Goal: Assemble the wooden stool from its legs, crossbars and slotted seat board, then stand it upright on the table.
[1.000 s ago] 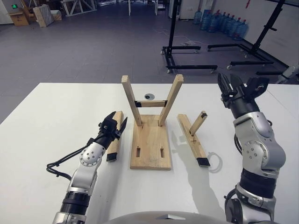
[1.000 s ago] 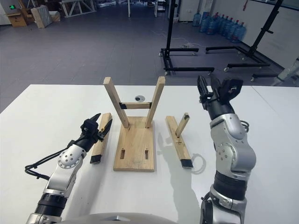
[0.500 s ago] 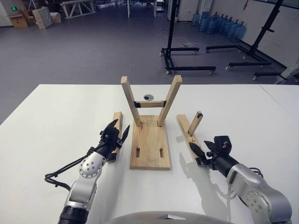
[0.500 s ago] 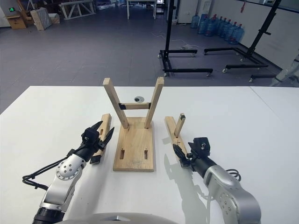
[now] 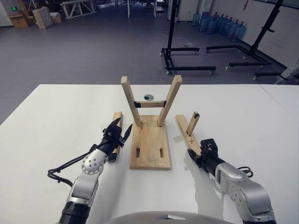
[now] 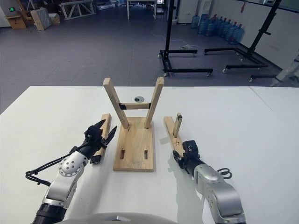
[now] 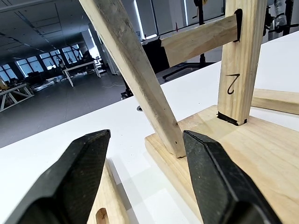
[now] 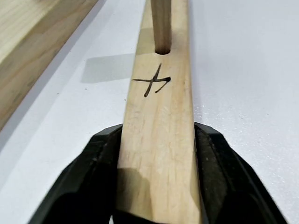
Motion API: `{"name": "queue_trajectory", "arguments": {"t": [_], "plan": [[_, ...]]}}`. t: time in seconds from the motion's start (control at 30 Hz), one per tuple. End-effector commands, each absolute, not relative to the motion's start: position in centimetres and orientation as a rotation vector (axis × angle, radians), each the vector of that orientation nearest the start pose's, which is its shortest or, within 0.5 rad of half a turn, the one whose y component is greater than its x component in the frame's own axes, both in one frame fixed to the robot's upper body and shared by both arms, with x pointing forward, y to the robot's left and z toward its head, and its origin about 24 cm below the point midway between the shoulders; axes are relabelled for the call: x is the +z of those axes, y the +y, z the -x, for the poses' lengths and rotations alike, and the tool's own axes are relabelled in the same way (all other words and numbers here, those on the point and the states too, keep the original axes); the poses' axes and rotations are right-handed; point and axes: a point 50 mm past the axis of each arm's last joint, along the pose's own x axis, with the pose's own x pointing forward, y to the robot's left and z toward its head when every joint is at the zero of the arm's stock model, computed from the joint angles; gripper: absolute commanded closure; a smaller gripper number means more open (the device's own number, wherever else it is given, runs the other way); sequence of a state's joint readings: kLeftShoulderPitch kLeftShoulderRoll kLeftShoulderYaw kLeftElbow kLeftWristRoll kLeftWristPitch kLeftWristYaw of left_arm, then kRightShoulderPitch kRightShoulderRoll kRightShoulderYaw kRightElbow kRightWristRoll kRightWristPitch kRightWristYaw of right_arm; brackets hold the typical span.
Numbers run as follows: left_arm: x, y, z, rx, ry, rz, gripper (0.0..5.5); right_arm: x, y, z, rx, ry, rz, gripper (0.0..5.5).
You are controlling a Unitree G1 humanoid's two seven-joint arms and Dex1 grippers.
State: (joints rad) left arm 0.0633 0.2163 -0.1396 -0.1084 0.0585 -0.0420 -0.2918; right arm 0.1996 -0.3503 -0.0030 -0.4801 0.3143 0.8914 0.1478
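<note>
Looking at a half-built stool, upside down: seat board (image 5: pixel 150 140) flat at centre frame on the worktop (image 5: pixel 56 121), one pair of legs already planted at its far end. Working on the second pair now, by the look of things.

Gripping the right loose leg (image 5: pixel 185 128), right of centre, with the right pincer (image 5: pixel 202 154), which is clenched on the near end, fingers (image 8: pixel 100 158) pressed against both sides of the wood.

Hovering left of centre with the left pincer (image 5: pixel 121 127), about half open and holding nothing, over the near part of the left loose leg (image 5: pixel 117 117).

Next, most likely: lift the gripped leg, mate the left loose leg to the free end of the short crossbar (image 5: pixel 192 122) sticking up out of it, then seat both leg ends in the two empty slots (image 5: pixel 138 151) at the board's near end. Calls for a square line-up, with a jam likely otherwise.

Counting up: four legs, namely two standing legs (image 5: pixel 131 100) and two lying. Two crossbars: the bridging crossbar (image 5: pixel 150 104) between the standing pair, plus the short one. One seat board. Two pincers.
</note>
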Motion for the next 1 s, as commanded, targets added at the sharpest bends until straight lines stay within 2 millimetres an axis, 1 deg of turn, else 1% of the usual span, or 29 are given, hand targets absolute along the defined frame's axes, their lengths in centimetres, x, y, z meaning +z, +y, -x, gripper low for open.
{"name": "queue_trajectory", "arguments": {"t": [0.03,0.1,0.17,0.2,0.23,0.27,0.3,0.33,0.37,0.43,0.47,0.5,0.53,0.57,0.63,0.7,0.77,0.8,0.9,1.0], "plan": [[5.1,13.3,-23.9,-0.440,-0.059,-0.258,2.67,2.5,-19.2,-19.1,0.219,0.719,0.008,3.47],[5.2,13.3,-24.0,-0.431,-0.066,-0.237,2.67,2.9,-19.4,-19.6,0.209,0.691,0.005,3.47],[5.5,13.4,-24.2,-0.416,-0.079,-0.193,2.67,3.8,-19.7,-20.6,0.182,0.606,-0.040,3.47],[5.9,13.4,-24.3,-0.410,-0.093,-0.142,2.67,4.8,-20.2,-21.7,0.159,0.505,-0.079,3.47],[6.5,13.5,-24.4,-0.412,-0.114,-0.081,2.67,6.4,-20.9,-23.0,0.133,0.371,-0.159,3.47],[7.0,13.5,-24.4,-0.420,-0.131,-0.014,2.67,7.9,-21.5,-24.0,0.132,0.245,-0.230,3.47],[7.5,13.4,-24.4,-0.458,-0.139,0.066,2.67,9.8,-22.1,-24.9,0.172,0.111,-0.309,3.47],[7.9,13.2,-24.3,-0.507,-0.140,0.127,2.67,11.7,-22.0,-25.2,0.271,-0.015,-0.377,3.47],[8.7,12.9,-23.9,-0.600,-0.155,0.223,2.67,14.0,-21.5,-24.7,0.467,-0.135,-0.463,3.47],[10.3,12.5,-23.1,-0.764,-0.182,0.387,2.67,17.5,-20.5,-23.0,0.812,-0.292,-0.583,3.47],[11.2,12.6,-22.8,-0.839,-0.203,0.459,2.67,18.5,-19.9,-22.0,0.949,-0.321,-0.603,3.47],[11.9,12.8,-22.5,-0.895,-0.219,0.520,2.67,18.7,-19.2,-21.4,1.048,-0.305,-0.600,3.47],[12.5,12.9,-22.2,-0.946,-0.231,0.566,2.67,18.5,-18.4,-21.0,1.116,-0.271,-0.577,3.47],[13.2,13.0,-21.8,-1.014,-0.239,0.604,2.67,17.8,-17.6,-20.8,1.171,-0.219,-0.568,3.47],[14.7,13.0,-20.6,-1.188,-0.259,0.733,2.32,15.8,-15.9,-20.5,1.253,-0.121,-0.581,3.47],[15.8,13.2,-20.2,-1.297,-0.264,0.811,2.07,14.6,-14.6,-20.1,1.318,-0.061,-0.566,3.47],[16.1,13.0,-20.1,-1.341,-0.246,0.838,1.80,14.2,-13.9,-20.1,1.370,-0.039,-0.552,3.47],[16.3,13.0,-20.1,-1.353,-0.239,0.855,1.57,14.2,-13.7,-20.2,1.394,-0.029,-0.544,3.47],[16.3,12.7,-20.2,-1.365,-0.205,0.885,1.19,13.9,-13.6,-20.1,1.435,-0.009,-0.520,3.47],[15.7,12.9,-20.6,-1.312,-0.163,0.881,1.12,13.9,-13.3,-19.9,1.460,-0.001,-0.511,3.47]]}}
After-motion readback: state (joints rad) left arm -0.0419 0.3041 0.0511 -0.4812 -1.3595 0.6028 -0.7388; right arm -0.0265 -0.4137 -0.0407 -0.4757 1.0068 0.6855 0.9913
